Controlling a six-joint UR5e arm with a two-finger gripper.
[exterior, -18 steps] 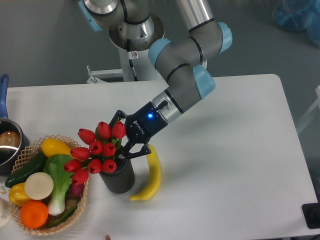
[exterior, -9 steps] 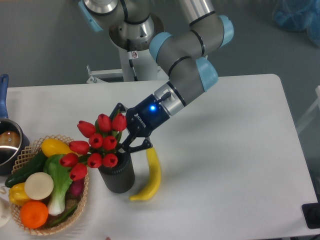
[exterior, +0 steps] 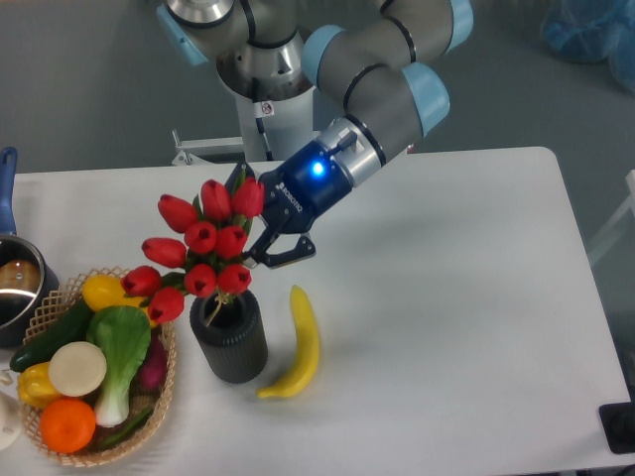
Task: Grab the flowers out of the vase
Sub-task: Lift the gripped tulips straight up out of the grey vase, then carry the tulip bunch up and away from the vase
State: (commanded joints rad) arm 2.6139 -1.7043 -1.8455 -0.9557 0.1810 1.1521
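Far left: dark pot with blue handle at bench edge, cut off by frame. Beside it, woven basket holding yellow pepper, cucumber, bok choy, white round item, orange. Next right: red tulip flowers raised, buds clear above the vase, thin stem ends reaching down at the round hole in its top; whether the ends are inside the hole cannot tell. Vase upright on bench, dark ribbed cylinder, just beside basket rim. Yellow banana lying on bench just right of vase, near but apparently not touching. Above banana: hand reaching in from the right, fingers closed around the bunch just behind the buds, gripping flowers at the stems. Blue light lit on wrist. Arm rising up-right to base behind bench. Right part of bench plain white.
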